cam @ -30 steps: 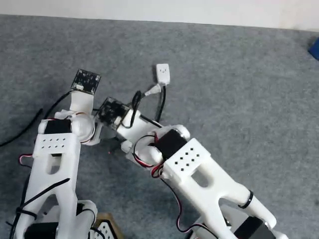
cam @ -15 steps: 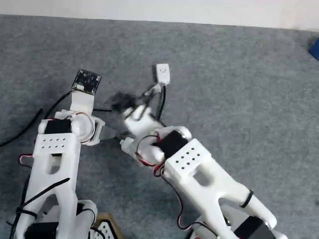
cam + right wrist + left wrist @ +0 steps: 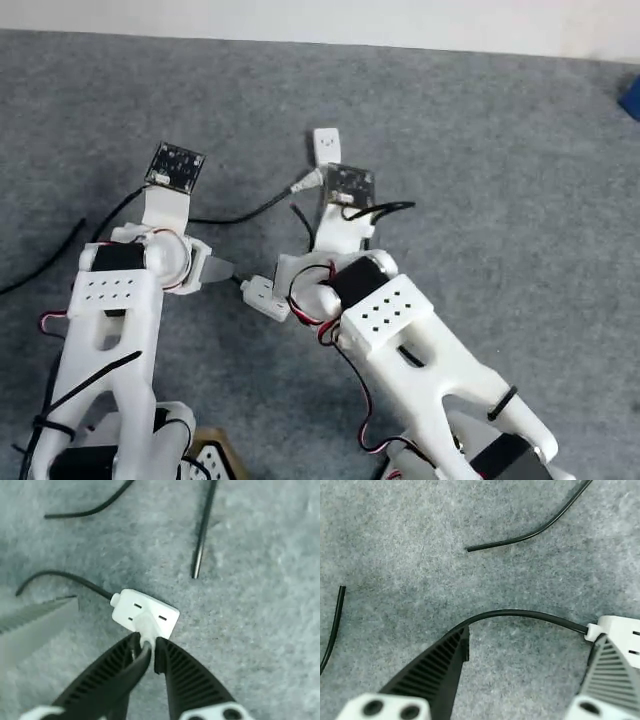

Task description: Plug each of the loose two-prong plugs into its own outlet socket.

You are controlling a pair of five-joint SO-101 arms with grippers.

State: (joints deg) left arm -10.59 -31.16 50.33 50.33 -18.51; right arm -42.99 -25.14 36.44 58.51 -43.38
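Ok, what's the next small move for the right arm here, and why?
Probably press the plug a little further into the outlet, gently. The right gripper is shut on the plug, which meets the outlet's face, but whether it is fully seated cannot be told. The left gripper stands open beside the outlet, not bracing it, so it could slide.

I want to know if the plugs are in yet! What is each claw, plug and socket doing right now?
left gripper: open, holding nothing.
right gripper: shut on the white plug.
white plug: pinched, against the near socket; fully in or not, cannot tell.
near socket: flat on the mat, some slots free.
far socket: slots empty.
second plug: loose on the mat beside the far socket.
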